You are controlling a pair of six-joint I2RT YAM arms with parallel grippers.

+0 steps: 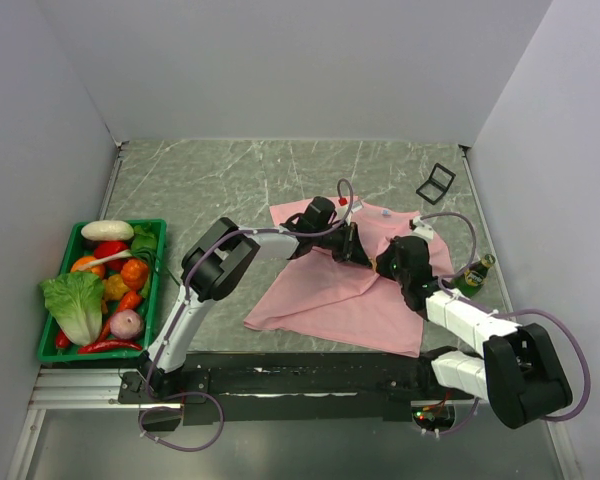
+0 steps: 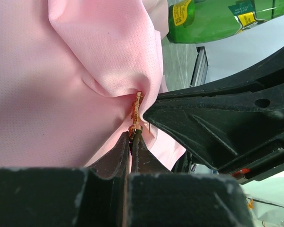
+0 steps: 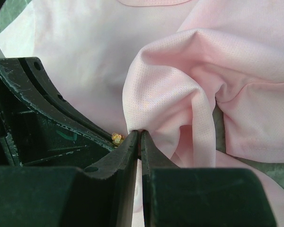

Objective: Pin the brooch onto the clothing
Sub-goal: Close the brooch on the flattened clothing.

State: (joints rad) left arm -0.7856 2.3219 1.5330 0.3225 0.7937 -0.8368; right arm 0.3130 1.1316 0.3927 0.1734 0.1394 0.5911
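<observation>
The clothing [image 1: 330, 290], a light pink T-shirt, lies rumpled on the marble table. Both grippers meet over its raised middle. My left gripper [image 1: 355, 243] [image 2: 131, 135] is shut on the brooch [image 2: 136, 113], which shows edge-on as a small gold and orange piece pressed against a pinched fold of fabric. My right gripper [image 1: 382, 260] [image 3: 141, 133] is shut on that same fold of the clothing [image 3: 170, 90], right beside the left fingers. From the right wrist only a gold speck of the brooch [image 3: 117, 138] shows. In the top view the brooch is a small gold speck between the grippers.
A green basket [image 1: 158, 290] of vegetables stands at the left table edge. A green bottle [image 1: 475, 272] [image 2: 213, 19] lies by the shirt's right side. A small black open frame [image 1: 436, 183] sits at the back right. A tiny red spot [image 1: 342, 201] lies near the collar.
</observation>
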